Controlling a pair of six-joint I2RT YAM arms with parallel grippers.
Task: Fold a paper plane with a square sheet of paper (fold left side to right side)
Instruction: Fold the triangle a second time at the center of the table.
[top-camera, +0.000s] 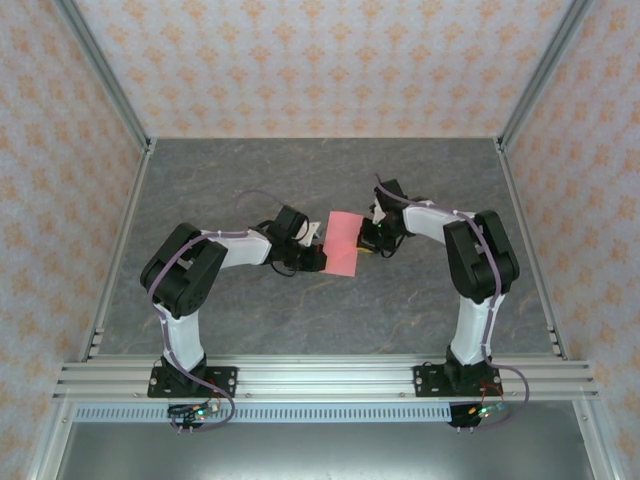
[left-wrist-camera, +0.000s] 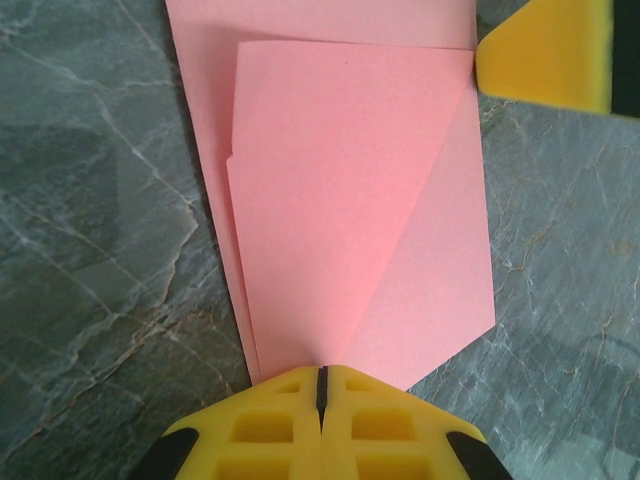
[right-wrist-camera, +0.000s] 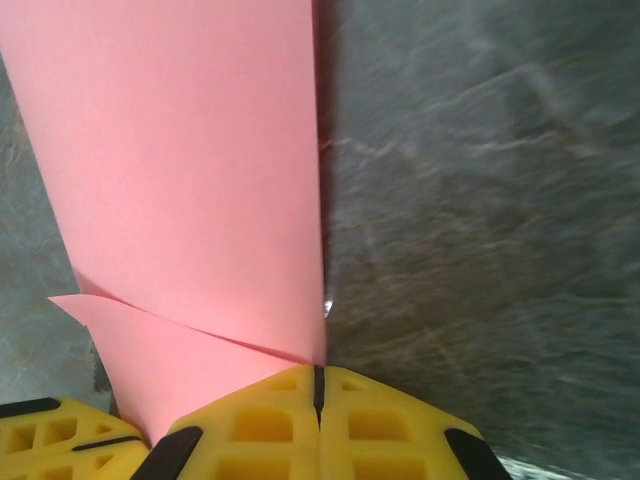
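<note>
The salmon-pink sheet of paper lies on the grey marbled table between both arms, folded into overlapping layers with a diagonal crease. My left gripper is shut, its yellow tips resting on the sheet's near edge where the crease ends, and the paper runs beneath them. My right gripper is shut too, with its tips at a folded corner of the paper. No paper shows between either pair of jaws. Part of the right gripper's yellow finger sits at the sheet's right edge.
Patterned walls with metal posts enclose the table on three sides. An aluminium rail carries both arm bases at the near edge. Bare tabletop stretches behind the paper and out to both sides.
</note>
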